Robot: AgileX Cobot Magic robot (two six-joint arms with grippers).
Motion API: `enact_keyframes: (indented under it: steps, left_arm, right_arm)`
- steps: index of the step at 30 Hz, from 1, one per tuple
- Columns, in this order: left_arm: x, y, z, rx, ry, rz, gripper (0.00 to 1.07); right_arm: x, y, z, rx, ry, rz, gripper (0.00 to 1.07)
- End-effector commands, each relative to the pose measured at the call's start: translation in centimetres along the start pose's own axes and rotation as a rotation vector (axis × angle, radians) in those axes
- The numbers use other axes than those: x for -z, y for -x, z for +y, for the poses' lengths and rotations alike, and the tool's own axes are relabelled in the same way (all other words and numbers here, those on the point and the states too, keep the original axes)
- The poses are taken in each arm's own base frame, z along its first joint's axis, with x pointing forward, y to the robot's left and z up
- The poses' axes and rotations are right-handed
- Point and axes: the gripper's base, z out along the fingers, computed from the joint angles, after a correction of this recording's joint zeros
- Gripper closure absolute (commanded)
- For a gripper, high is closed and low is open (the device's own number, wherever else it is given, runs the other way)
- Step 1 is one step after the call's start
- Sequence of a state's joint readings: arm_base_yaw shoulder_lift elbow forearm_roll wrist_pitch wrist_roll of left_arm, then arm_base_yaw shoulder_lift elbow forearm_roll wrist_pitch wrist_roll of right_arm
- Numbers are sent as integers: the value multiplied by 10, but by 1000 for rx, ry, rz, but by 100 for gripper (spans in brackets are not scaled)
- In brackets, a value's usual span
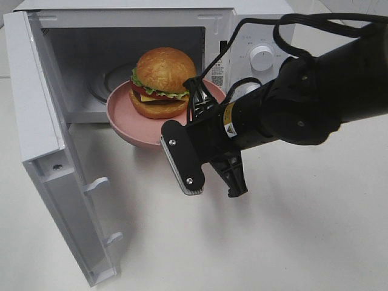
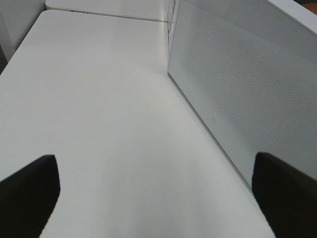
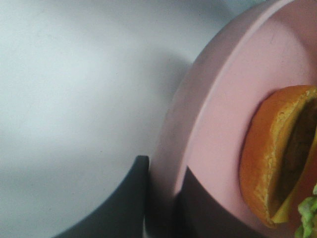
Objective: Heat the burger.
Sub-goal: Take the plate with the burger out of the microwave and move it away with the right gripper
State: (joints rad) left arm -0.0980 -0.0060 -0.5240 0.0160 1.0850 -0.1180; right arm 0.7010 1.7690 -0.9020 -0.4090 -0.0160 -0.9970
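At the microwave [image 1: 182,18] mouth, your right tool [image 3: 163,198] is pinched on the rim of the pink plate [image 1: 121,118] carrying the burger [image 1: 160,82], half inside. You're mid-unloading; next, I'd judge, pull it fully out, clear of the microwave. Your left tool [image 2: 158,193] gapes wide, empty.

A white table [image 1: 254,242] carried everything. A white microwave [image 1: 254,36] stood directly on it toward the back, its door [image 1: 54,182] swung wide open to the left of the exterior view, over the tabletop. The left wrist view showed the same bare white surface [image 2: 99,124] running beside the door's dotted panel [image 2: 237,89]. In the right wrist view, more bare tabletop [image 3: 74,74] lay beside the plate.
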Motion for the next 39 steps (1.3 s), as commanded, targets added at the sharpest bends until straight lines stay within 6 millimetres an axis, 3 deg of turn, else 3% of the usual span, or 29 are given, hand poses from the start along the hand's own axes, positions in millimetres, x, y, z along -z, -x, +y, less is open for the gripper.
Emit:
enact_keyframes:
  steps: [1, 16, 39]
  left_arm:
    - [2, -1, 0, 6, -5, -27, 9]
    - [2, -1, 0, 6, -5, -27, 9]
    - [2, -1, 0, 6, -5, -27, 9]
  right_arm:
    - [17, 4, -8, 23, -97, -45, 107]
    - [76, -6, 37, 33, -110, -45, 107]
    - [150, -30, 95, -52, -70, 87, 107]
